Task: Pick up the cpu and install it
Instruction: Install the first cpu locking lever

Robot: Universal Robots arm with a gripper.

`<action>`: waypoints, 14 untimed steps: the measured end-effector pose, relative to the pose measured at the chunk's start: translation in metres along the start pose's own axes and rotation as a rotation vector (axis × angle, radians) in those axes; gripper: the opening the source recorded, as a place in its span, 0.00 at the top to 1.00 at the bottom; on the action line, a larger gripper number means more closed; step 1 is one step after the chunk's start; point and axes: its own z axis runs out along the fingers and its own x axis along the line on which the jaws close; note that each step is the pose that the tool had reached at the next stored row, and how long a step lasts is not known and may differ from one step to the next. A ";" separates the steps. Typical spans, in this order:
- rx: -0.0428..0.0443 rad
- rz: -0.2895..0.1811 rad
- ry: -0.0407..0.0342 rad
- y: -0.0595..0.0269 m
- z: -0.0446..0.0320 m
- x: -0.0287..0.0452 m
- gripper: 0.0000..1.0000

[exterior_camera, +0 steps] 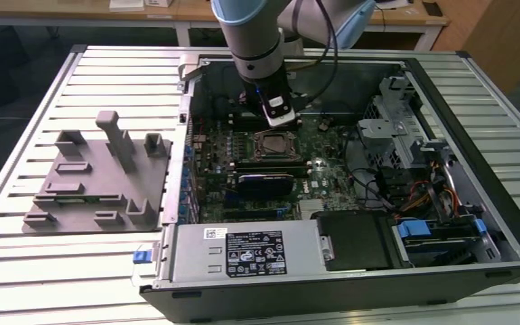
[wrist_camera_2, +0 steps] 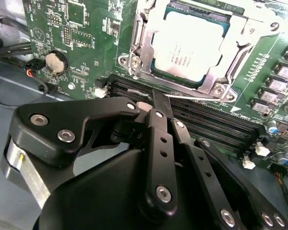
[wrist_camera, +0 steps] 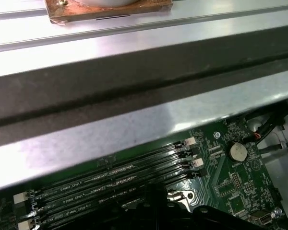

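Observation:
In the second wrist view the cpu [wrist_camera_2: 189, 45], a silvery square plate, lies flat inside the metal-framed socket [wrist_camera_2: 134, 52] on the green motherboard. My gripper [wrist_camera_2: 159, 101] hangs just beside that socket, over the black memory slots [wrist_camera_2: 206, 122]. Its black fingers [wrist_camera_2: 158, 129] come together at the tip with nothing between them. In the exterior view the gripper [exterior_camera: 281, 125] reaches down into the open computer case, right behind the socket [exterior_camera: 273, 144].
The open case [exterior_camera: 477, 223] lies on a slatted metal table [exterior_camera: 106, 74]. A grey tray [exterior_camera: 97, 179] with upright posts sits at the exterior view's left. Cables, a drive cage [exterior_camera: 395, 128] and the power supply [exterior_camera: 242, 254] crowd the case. A coin battery [wrist_camera: 237, 151] sits near the memory slots.

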 end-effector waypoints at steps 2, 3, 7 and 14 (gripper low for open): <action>0.0029 0.014 -0.0038 -0.0003 0.0009 0.0003 0.89; 0.0045 0.022 -0.0060 -0.0004 0.0014 0.0004 0.89; 0.0069 0.033 -0.0089 -0.0015 0.0028 0.0029 0.89; 0.0108 0.052 -0.0141 -0.0019 0.0059 0.0053 0.89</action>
